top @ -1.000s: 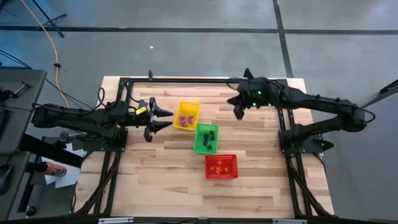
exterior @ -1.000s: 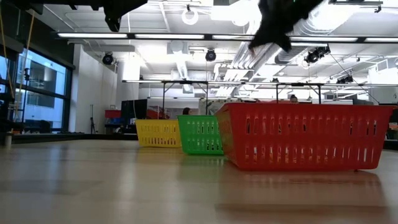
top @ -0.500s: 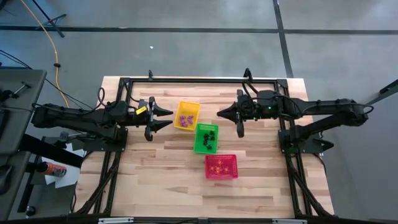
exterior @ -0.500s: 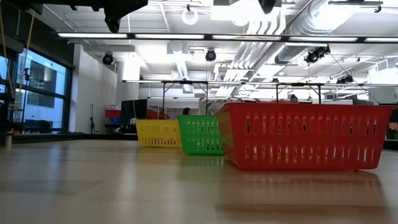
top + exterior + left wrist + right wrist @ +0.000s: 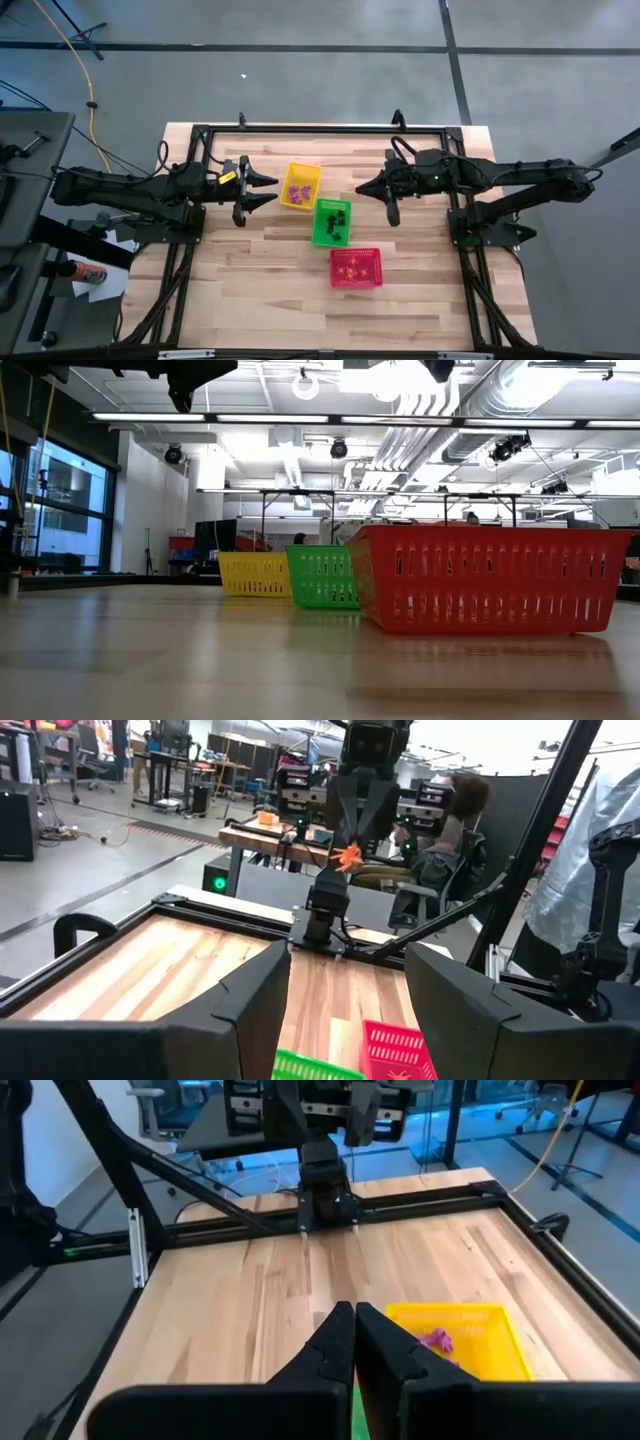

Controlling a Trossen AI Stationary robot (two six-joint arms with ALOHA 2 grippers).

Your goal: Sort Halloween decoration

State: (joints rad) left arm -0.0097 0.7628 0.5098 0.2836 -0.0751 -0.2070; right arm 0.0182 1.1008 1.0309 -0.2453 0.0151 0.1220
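The Halloween decoration is a set of tiny trinkets: purple ones in the yellow basket (image 5: 302,186), black ones in the green basket (image 5: 332,222), orange ones in the red basket (image 5: 356,267). My right gripper (image 5: 359,187) hangs above the table, right of the yellow and green baskets, pointing toward the table's left. It is shut on one orange trinket (image 5: 347,855). In its own wrist view the shut fingers (image 5: 352,1325) hide that trinket. My left gripper (image 5: 272,190) waits open just left of the yellow basket, holding nothing. My right gripper pinches the orange trinket (image 5: 346,856) between the free ends of its two fingers. The fingers come from the table's right side, slanting a little downward. The trinket pokes out at the fingertips and is lifted well clear of the table and baskets.
The three baskets stand in a slanting row in the table's middle, yellow farthest, red (image 5: 490,580) nearest. A black frame (image 5: 320,130) runs around the table's far and side edges. Bare wood lies along the near part (image 5: 260,290).
My right gripper has swung from near the table's far edge toward the near edge and the middle, risen a little and rolled about its own line. It has stayed shut. The baskets and my left gripper have kept still.
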